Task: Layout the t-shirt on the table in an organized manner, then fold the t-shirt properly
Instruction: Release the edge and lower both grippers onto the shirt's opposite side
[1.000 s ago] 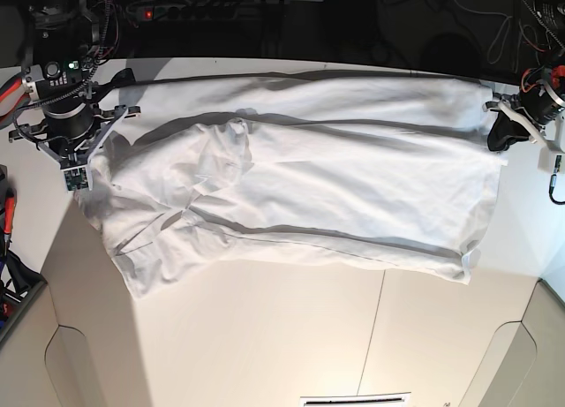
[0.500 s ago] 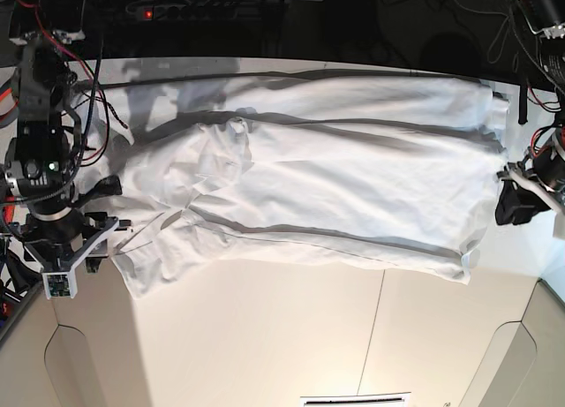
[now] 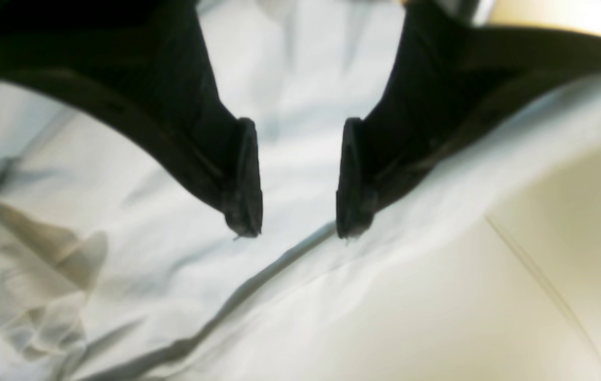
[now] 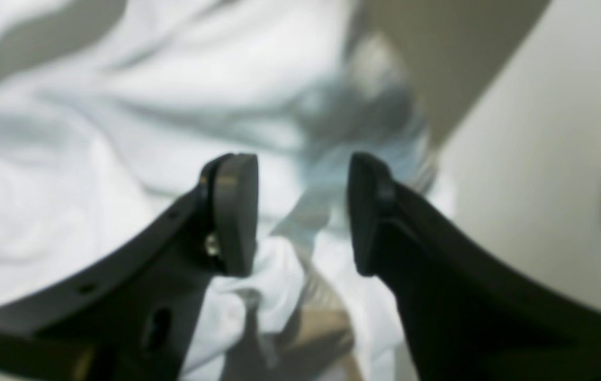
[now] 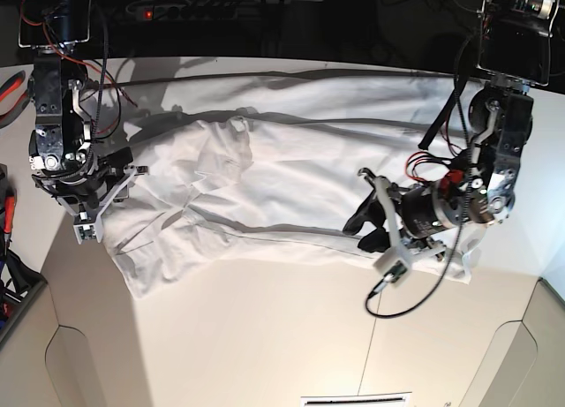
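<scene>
Left jaws (image 3: 298, 180): parted, holding nothing, poised over a long fold near the shirt's front edge.
Right jaws (image 4: 303, 211): parted, empty, above bunched cloth at a sleeve end.
T-shirt (image 5: 291, 173): spread lengthwise across the bench (image 5: 265, 345), rumpled, creased, one end crumpled.
Handling: probably light, limp, prone to drag and bunch.
Hold: judged best pinched at hem corners or sleeve edges, not mid-panel.

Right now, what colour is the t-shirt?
Plain white t-shirt, no pattern; clearest in the base view.
</scene>
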Controlling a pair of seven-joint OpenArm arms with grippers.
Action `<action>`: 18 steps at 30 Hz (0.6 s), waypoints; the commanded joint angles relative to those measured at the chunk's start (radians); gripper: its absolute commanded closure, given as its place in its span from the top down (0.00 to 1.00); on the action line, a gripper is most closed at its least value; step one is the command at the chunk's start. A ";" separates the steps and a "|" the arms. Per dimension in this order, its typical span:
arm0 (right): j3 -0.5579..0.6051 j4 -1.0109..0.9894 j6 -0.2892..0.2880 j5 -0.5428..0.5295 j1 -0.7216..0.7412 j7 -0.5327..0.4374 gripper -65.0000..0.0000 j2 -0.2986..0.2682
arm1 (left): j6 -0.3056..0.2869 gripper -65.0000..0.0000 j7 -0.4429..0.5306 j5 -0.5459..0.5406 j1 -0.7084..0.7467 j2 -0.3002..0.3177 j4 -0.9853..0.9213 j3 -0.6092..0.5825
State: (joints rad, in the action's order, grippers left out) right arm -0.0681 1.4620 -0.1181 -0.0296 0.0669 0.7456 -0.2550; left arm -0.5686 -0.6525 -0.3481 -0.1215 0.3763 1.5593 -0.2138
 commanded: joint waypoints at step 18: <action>-0.004 0.093 -0.047 -0.129 0.075 -0.065 0.40 0.015 | 0.221 0.41 0.047 0.203 -0.174 -0.065 -0.153 -0.089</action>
State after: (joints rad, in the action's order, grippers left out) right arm -0.0681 1.5383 -0.1646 -0.1539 0.1242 0.6994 -0.2367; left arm -0.3519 -0.6247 -0.1387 -0.2722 0.3027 1.3911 -0.3077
